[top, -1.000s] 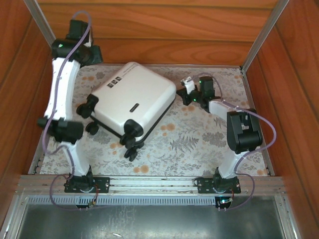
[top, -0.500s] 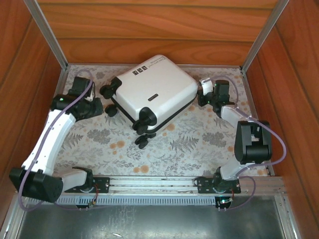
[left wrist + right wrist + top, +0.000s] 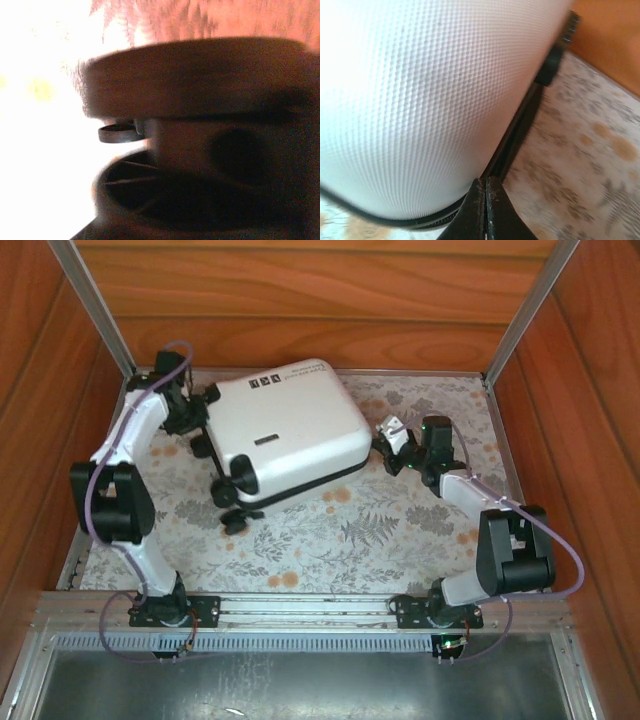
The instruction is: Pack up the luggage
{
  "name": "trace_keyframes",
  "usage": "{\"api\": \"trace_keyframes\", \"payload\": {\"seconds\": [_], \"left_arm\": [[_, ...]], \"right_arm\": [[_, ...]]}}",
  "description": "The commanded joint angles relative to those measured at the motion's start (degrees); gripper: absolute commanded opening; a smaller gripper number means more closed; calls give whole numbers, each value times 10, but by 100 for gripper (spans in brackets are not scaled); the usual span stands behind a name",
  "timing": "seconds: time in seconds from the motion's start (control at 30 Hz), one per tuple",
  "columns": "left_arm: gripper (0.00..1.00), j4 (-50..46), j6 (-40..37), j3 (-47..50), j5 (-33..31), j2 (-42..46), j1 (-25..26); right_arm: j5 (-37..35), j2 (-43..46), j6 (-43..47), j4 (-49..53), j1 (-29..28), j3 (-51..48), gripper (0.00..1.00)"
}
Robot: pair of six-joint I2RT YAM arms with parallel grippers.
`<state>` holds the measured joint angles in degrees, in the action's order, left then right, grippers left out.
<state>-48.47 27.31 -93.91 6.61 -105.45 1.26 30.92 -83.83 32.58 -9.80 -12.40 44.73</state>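
Luggage (image 3: 285,430): white shell, fine dimpled pattern, black wheels (image 3: 236,519) and seam. Table (image 3: 400,530) surface: pale, grey leaf print with orange blossoms. Walls (image 3: 300,300): reddish-brown wood grain.

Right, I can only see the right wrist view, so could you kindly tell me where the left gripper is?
Observer: The left gripper is at the far-left end of the luggage, beside a wheel.
Operator: Thanks. Is the case closed?
Observer: Yes, shut, lying broad side up on the floral mat.
Operator: Which end is my gripper at?
Observer: The right gripper is at its right end, opposite the left one.
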Motion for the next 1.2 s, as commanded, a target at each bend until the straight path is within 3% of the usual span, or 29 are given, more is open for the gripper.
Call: {"api": "trace_keyframes", "payload": {"seconds": [0.0,0.13,0.23,0.33,0.53,0.63,0.7,0.8,0.93,1.17], "left_arm": [[30,77,-6,-64,75,-86,-10],[35,78,-54,-205,133,-189,11],[38,78,-72,-269,134,-227,21],[54,77,-104,-292,106,-228,26],[67,78,-167,-218,-44,-96,30],[71,79,-196,-131,-76,16,30],[72,82,-233,-54,-41,97,30],[73,92,-306,67,61,200,36],[73,92,-396,174,149,291,46],[71,82,-594,248,207,358,36]], "right_arm": [[137,9,34,13,-48,9,0],[91,12,34,8,-53,-11,0],[40,13,30,1,-55,-18,0],[-2,7,11,3,-55,-13,0],[-39,-8,-33,-1,-54,-9,0],[-48,-6,-37,-8,-55,-17,0],[-55,1,-35,-13,-55,-23,0],[-65,4,-31,-9,-55,-21,0],[-66,-4,-20,10,-54,-4,0],[-90,4,-11,35,-54,-3,0]]}}
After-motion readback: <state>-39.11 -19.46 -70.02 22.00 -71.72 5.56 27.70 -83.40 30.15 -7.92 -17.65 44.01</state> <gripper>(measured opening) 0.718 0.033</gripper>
